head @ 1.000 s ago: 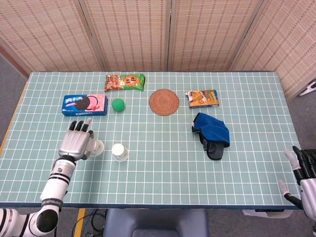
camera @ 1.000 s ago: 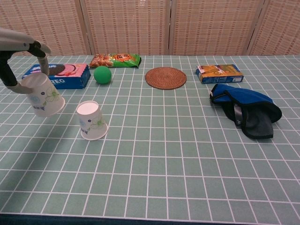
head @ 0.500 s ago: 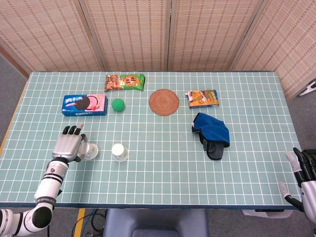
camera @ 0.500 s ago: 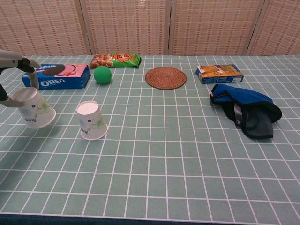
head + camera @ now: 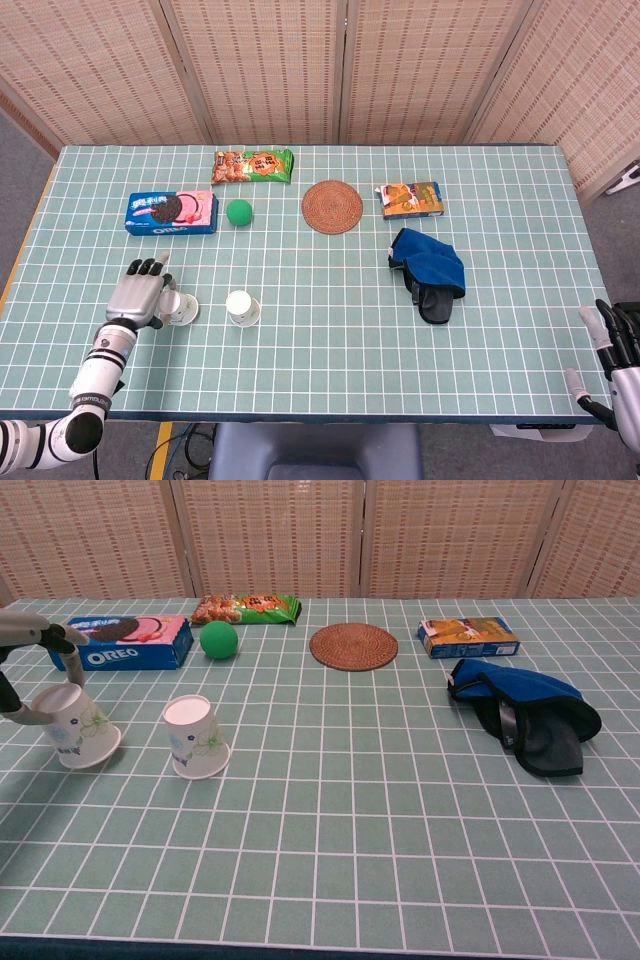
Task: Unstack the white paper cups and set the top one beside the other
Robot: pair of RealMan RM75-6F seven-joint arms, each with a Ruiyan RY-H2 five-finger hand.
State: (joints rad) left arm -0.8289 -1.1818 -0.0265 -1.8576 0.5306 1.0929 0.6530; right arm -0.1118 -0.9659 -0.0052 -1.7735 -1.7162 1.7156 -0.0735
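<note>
My left hand [image 5: 143,293] clamps the lifted cup [image 5: 78,726], tilted, rim touching worktop [image 5: 400,810], near the other cup [image 5: 197,737] | thin paper, light, crushable: hold the wall gently | right hand [image 5: 617,352] idle, fingers apart

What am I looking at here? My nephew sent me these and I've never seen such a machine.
It is a two-armed robot at a table, steered by a person. One picture looks down from its head, the other looks forward from its chest. Its left hand holds an upside-down paper cup beside a second cup. Its right hand waits off the table. Also there: an Oreo box, green ball, snack bag, woven coaster, small box and blue cap.
</note>
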